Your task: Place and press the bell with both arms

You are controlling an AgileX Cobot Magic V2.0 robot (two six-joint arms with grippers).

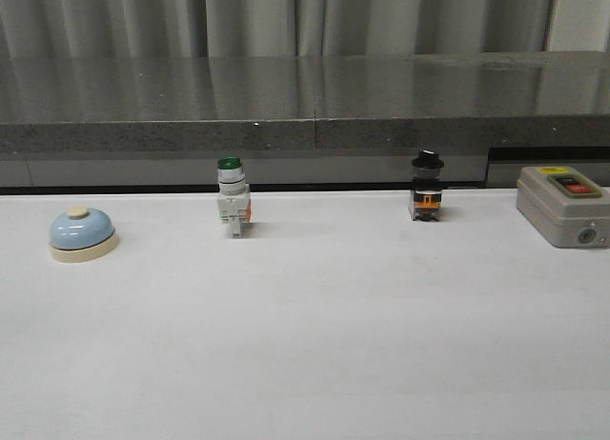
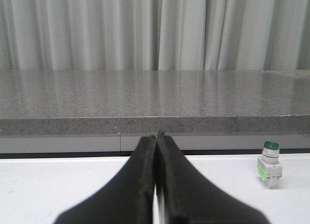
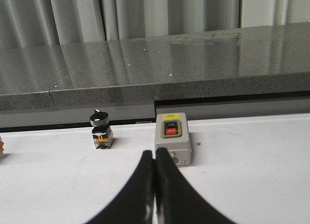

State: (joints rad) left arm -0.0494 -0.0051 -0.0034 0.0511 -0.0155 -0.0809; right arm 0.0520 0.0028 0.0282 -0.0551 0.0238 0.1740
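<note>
Pressing their black fingers flat together with nothing between them, the left gripper [image 2: 156, 136] and right gripper [image 3: 155, 153] are held level well above the white table [image 1: 315, 345], each seen only from its own wrist camera. The light-blue call bell [image 1: 83, 233] sits upright at the table's left side, well apart from a green-capped pushbutton switch [image 1: 232, 196], a black-capped switch [image 1: 426, 186] and a grey ON/OFF switch box [image 1: 562, 206] lined along the far edge below a dark stone ledge [image 1: 305, 92].
</note>
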